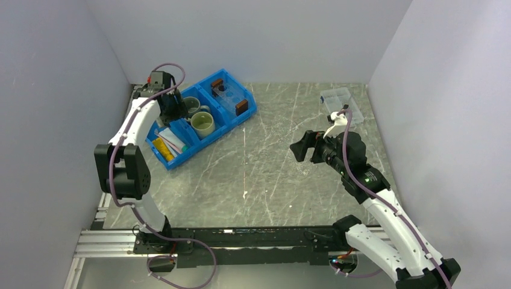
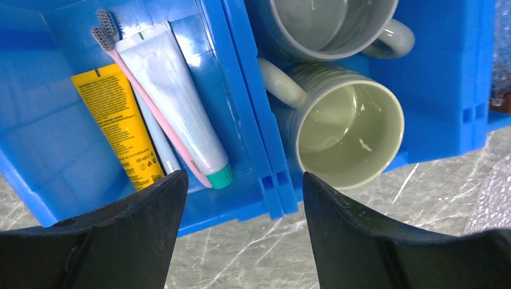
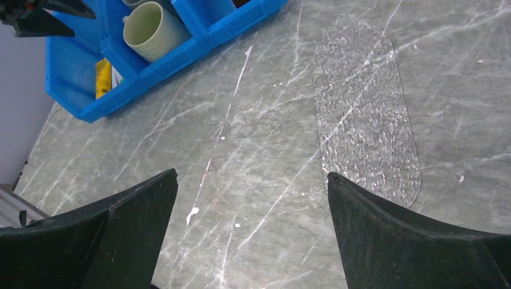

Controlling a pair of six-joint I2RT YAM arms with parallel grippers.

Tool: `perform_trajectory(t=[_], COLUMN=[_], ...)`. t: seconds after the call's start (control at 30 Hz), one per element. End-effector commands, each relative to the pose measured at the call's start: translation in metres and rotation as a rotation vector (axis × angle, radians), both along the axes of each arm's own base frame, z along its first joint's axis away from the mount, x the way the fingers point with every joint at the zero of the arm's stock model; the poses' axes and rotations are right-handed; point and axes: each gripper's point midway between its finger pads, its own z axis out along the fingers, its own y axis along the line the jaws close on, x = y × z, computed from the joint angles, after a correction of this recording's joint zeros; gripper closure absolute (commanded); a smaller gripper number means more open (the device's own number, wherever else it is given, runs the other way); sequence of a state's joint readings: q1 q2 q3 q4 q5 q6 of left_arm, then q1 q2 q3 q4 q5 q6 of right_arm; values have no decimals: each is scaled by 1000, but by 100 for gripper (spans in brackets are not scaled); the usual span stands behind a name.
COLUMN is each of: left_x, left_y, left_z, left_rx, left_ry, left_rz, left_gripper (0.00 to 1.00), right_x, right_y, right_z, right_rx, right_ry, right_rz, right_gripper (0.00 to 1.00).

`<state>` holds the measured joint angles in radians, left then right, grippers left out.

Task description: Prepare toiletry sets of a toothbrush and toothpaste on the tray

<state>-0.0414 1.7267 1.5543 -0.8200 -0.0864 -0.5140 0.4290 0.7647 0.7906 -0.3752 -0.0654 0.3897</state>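
The toothpaste point(image 2: 181, 99), a white tube with a teal cap, lies in the left compartment of a blue bin point(image 2: 241, 90). A pale blue toothbrush point(image 2: 158, 139) and a pink toothbrush point(image 2: 150, 102) lie alongside it. My left gripper point(image 2: 244, 186) hovers open over the back of the bin, behind the tube, with nothing between its fingers. The clear tray point(image 1: 229, 96) with brown block handles sits in the bin's far right compartment. My right gripper point(image 3: 253, 180) hangs open above bare table to the right point(image 1: 304, 147).
A yellow tube point(image 2: 117, 123) lies beside the toothbrushes. Two pale green mugs point(image 2: 349, 129) point(image 2: 325, 24) fill the bin's middle compartment. A clear textured oval sheet point(image 3: 367, 114) lies flat on the table. A clear lidded box point(image 1: 342, 103) stands at the back right.
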Motion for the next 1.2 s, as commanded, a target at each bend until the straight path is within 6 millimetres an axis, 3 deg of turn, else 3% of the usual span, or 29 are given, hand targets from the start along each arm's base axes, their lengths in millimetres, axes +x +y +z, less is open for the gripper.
perform_trajectory(t=[0.0,0.3,0.53,1.17], left_x=[11,28,32,30], left_y=[-1,-6,-9,-14], left_z=[0,-17,-30,-32], left_rx=[-18,-45,-63,-78], left_ry=[8,56,80,87], left_rz=[10,-2,-7,-57], left_gripper=[24,26,33,57], right_x=[-5,-10,-10,-14], right_y=[2,-2,-2,-3], right_z=[2,-2,-4,-10], right_rx=[9,2,-1,20], right_ry=[-13,-5,2,18], right_rz=[20,15,13,4], right_gripper=[3,3,3,3])
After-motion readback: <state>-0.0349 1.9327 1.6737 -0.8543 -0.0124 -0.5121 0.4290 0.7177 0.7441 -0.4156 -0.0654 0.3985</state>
